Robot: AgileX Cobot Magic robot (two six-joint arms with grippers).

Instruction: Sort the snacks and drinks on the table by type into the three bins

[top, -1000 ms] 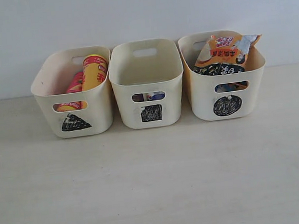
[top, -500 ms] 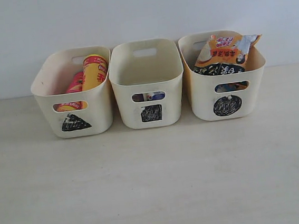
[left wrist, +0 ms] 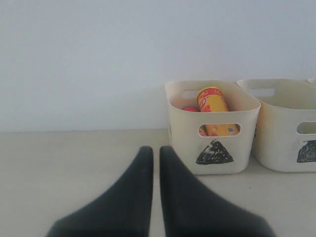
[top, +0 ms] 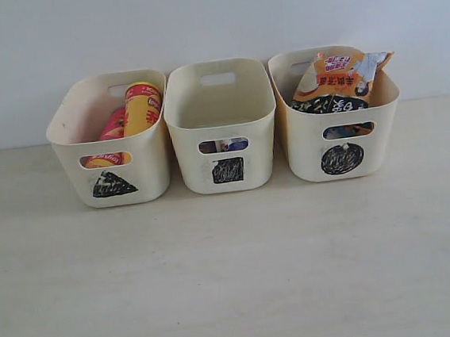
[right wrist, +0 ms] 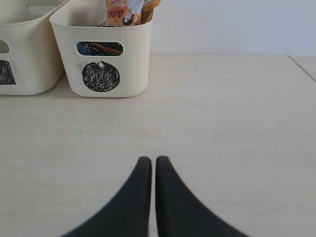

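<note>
Three cream bins stand in a row at the back of the table (top: pixel 235 271). The triangle bin (top: pixel 115 183) holds the yellow-red tube (top: pixel 142 106) and the magenta tube (top: pixel 114 123). The square bin (top: pixel 227 171) shows the cartons (top: pixel 224 145) only through its handle slot. The circle bin (top: pixel 341 159) holds the orange-black bag (top: pixel 336 82); the blue-white-black bag (top: pixel 347 131) shows through its slot. My left gripper (left wrist: pixel 156 150) is shut and holds nothing, short of the triangle bin (left wrist: pixel 215 153). My right gripper (right wrist: pixel 153 160) is shut and holds nothing, short of the circle bin (right wrist: pixel 101 76).
A plain pale wall rises behind the bins. The table's right edge (right wrist: pixel 302 66) shows in the right wrist view. Neither arm appears in the exterior view.
</note>
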